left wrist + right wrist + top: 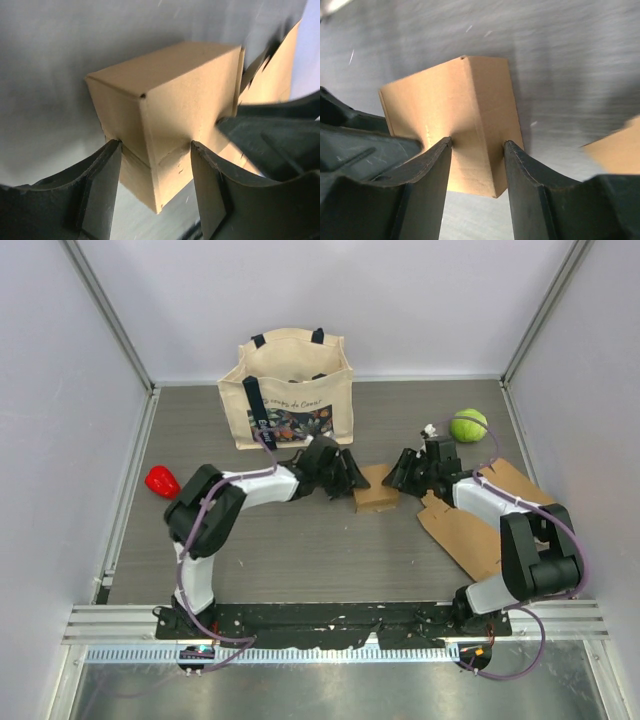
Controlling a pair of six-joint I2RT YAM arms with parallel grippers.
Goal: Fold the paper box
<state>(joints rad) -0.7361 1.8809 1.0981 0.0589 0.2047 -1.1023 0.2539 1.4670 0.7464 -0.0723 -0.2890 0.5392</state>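
Folded up, the paper box [375, 490] [170, 100] [455, 115] sits near the middle of the desk [300, 550]. It is a small, plain brown cardboard block with closed faces and crisp edges. We see it caught between the left hand [350, 476] [154, 150] and the right hand [405, 472] [477, 145]. Each hand straddles a corner from opposite sides, fingertips against the adjoining faces. The card looks faintly dented there.

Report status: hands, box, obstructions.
Left hand pinching paper box corner. Right hand pinching opposite edge. Box formed, mid-table. Flat cardboard to the right, apart from box.
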